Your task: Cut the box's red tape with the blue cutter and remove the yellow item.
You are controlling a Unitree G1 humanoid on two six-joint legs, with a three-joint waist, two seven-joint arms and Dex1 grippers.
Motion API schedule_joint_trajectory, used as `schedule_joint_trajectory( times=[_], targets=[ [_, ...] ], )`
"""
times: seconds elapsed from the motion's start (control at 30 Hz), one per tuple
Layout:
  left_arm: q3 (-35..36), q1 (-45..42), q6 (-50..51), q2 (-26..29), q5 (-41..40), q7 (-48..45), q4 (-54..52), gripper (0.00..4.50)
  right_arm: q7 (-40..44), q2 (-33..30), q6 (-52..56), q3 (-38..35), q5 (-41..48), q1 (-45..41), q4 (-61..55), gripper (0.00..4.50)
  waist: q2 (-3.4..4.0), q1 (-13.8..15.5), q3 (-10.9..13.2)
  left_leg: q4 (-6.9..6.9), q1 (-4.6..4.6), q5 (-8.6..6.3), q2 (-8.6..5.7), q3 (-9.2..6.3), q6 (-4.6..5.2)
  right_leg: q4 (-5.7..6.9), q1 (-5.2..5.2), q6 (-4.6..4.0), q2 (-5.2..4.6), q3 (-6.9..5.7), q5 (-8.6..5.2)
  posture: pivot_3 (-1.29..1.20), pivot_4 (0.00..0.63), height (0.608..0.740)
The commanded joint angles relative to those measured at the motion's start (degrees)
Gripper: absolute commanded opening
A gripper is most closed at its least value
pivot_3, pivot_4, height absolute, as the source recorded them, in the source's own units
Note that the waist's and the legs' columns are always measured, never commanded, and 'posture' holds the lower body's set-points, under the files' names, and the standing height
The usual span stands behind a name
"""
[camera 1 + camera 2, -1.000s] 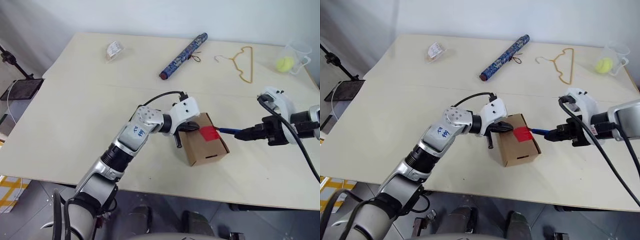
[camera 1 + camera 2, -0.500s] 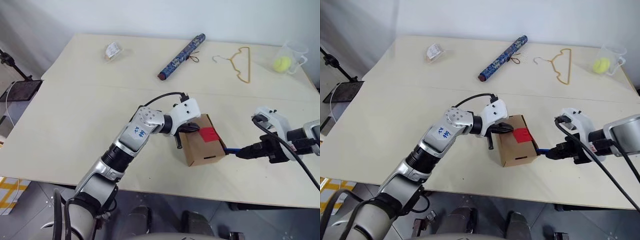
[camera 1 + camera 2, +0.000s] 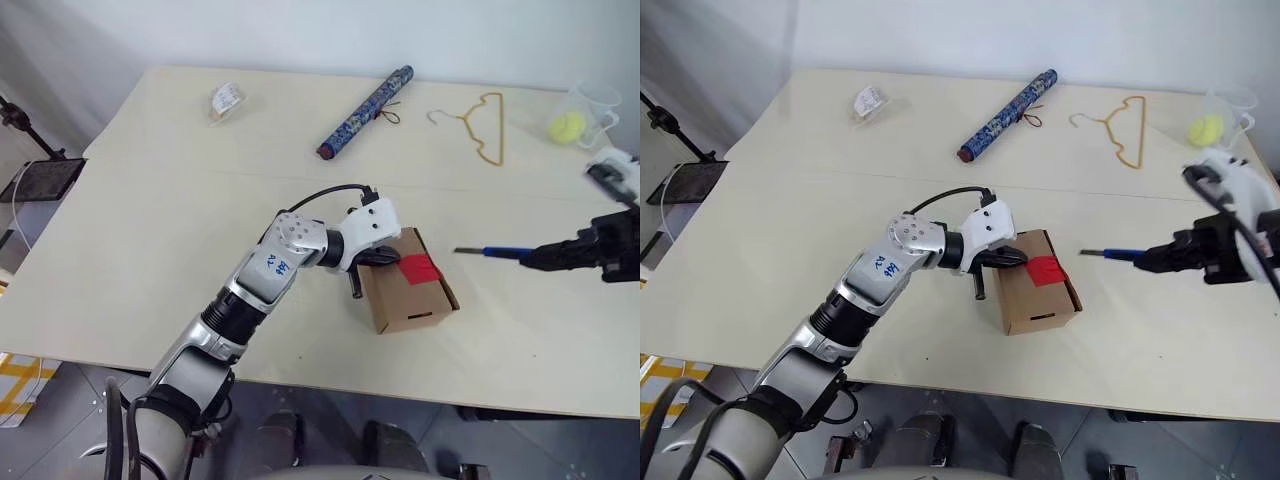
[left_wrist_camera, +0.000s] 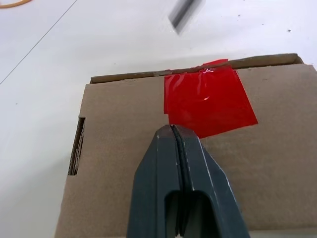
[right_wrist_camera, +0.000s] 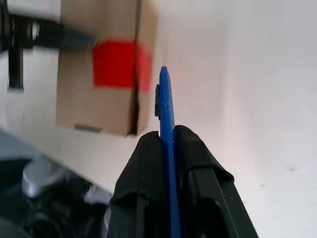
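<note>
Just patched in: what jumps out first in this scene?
The red tape atop the box near the table's front edge, with the left gripper, fingers shut, resting on the box top beside it. To the right, the right gripper holds the blue cutter above the table, pointing at the box but apart from it.

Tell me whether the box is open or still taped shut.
Shut. The box's flaps lie flat under the red tape; whether the tape is cut through, cannot tell.

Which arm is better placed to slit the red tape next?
The right. Its gripper already holds the blue cutter, tip aimed at the box. The left gripper is shut, pressing on the box top beside the red tape, steadying it.
</note>
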Motion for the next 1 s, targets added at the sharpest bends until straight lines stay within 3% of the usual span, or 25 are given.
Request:
schedule_joint_trajectory(
  times=[0.03,0.17,0.27,0.43,0.57,0.77,0.93,1.0],
  targets=[
    [1.42,1.87,-2.28,3.14,-0.46,-2.49,1.88,0.00,0.48,-0.65,-3.09,-7.02,-0.64,5.66,0.44,0.10,0.00,-0.22,0.00,0.00,0.00,0.00,0.03,0.00,-0.01,0.06,0.00,0.01,0.02,-0.04,0.00,0.00,0.150,0.740],
    [7.53,1.93,-6.11,5.90,-4.80,-5.43,1.07,0.00,6.79,7.41,-15.84,-22.19,-21.71,25.19,-5.10,0.10,-0.04,-1.16,0.01,0.04,0.03,0.01,0.05,0.27,0.01,0.56,-0.10,0.04,0.02,-0.07,0.02,0.00,0.150,0.740],
    [11.75,2.11,-10.81,10.47,-8.11,-11.10,0.99,0.00,11.98,17.91,-33.91,-30.11,-40.10,38.44,-8.81,0.10,-0.04,-1.14,0.06,0.09,0.02,0.05,0.00,0.47,0.05,0.83,-0.22,0.14,0.00,-0.09,0.07,0.00,0.150,0.740],
    [14.95,5.05,-15.05,18.59,-10.06,-18.66,2.32,0.00,20.65,26.86,-51.86,-27.01,-61.84,44.98,-6.33,0.10,0.11,-1.29,0.07,0.09,0.06,0.05,-0.01,0.95,0.05,0.97,-0.36,0.21,-0.01,-0.03,0.10,0.00,0.150,0.740],
    [17.13,8.09,-15.23,21.60,-11.17,-19.73,1.70,0.00,24.83,34.34,-59.07,-28.37,-69.42,43.61,1.22,0.10,0.06,-1.60,0.08,0.11,0.14,0.05,-0.01,1.02,0.05,0.94,-0.31,0.21,0.00,-0.01,0.10,0.00,0.150,0.740],
    [19.95,17.14,-9.39,21.94,-15.07,-16.45,-7.61,0.00,32.06,35.63,-60.12,-33.00,-73.18,44.70,6.35,2.04,0.07,-1.92,0.11,0.10,0.17,0.06,0.04,0.87,0.07,0.93,-0.24,0.25,-0.01,0.03,0.13,0.00,0.150,0.740],
    [20.04,20.33,-6.96,21.28,-15.49,-13.07,-11.48,0.00,44.13,33.92,-62.83,-42.61,-72.06,47.67,6.75,3.83,0.07,-2.13,0.10,0.11,0.22,0.06,0.02,0.89,0.06,0.92,-0.21,0.25,-0.01,0.07,0.13,0.00,0.150,0.740],
    [20.00,21.25,-5.88,20.98,-15.91,-11.92,-12.93,0.00,50.21,33.47,-59.57,-46.97,-68.07,48.85,4.34,3.83,0.07,-2.32,0.10,0.10,0.24,0.05,0.02,0.89,0.07,0.92,-0.21,0.26,-0.01,0.12,0.13,0.00,0.150,0.740]
  ],
)
